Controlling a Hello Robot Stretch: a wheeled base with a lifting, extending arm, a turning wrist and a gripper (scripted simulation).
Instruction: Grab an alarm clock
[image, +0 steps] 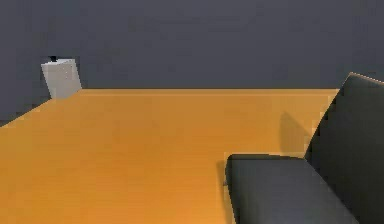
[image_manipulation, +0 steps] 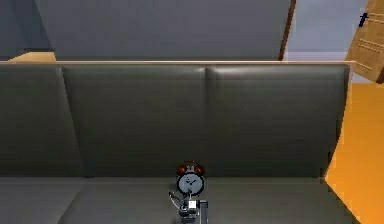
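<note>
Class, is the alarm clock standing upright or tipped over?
Upright: the alarm clock shows its red bells above its round face on the sofa seat.

Bare sofa seat (image_manipulation: 90, 205) either side of the alarm clock (image_manipulation: 189, 181) (tall backrest (image_manipulation: 130, 120) close behind)

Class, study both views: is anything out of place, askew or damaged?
An alarm clock stands upright on the seat of the sofa, an odd spot for a clock. Nothing looks spilled, tilted or broken.
</note>
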